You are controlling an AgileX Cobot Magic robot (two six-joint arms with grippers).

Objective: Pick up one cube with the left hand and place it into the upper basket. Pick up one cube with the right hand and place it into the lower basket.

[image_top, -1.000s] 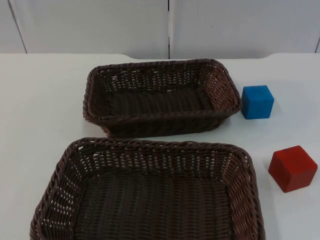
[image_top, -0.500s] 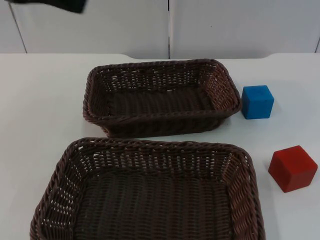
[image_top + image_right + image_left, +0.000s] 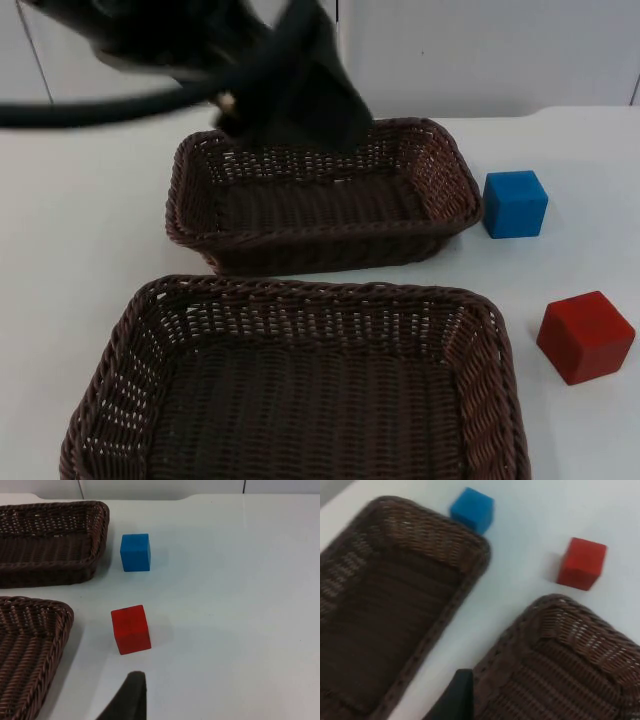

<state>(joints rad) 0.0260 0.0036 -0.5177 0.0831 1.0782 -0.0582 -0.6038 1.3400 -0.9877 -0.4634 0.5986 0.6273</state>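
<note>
Brown wicker is the material of both rectangular baskets: the lower brown wicker basket (image 3: 290, 385) is set nearest the camera, the upper brown wicker basket (image 3: 322, 190) behind it, both empty and apart. A red cube (image 3: 585, 337) is stood on the white table top (image 3: 80, 230) beside the lower basket's right rim; a smaller-looking blue cube (image 3: 515, 203) is stood just beside the upper basket's right end. The left gripper (image 3: 290, 100) is blurred above the upper basket's far rim, presumably bound for a cube; whether its claw is apart cannot be told. The right gripper (image 3: 127, 700) is held over bare table near the red cube, state likewise untellable.
</note>
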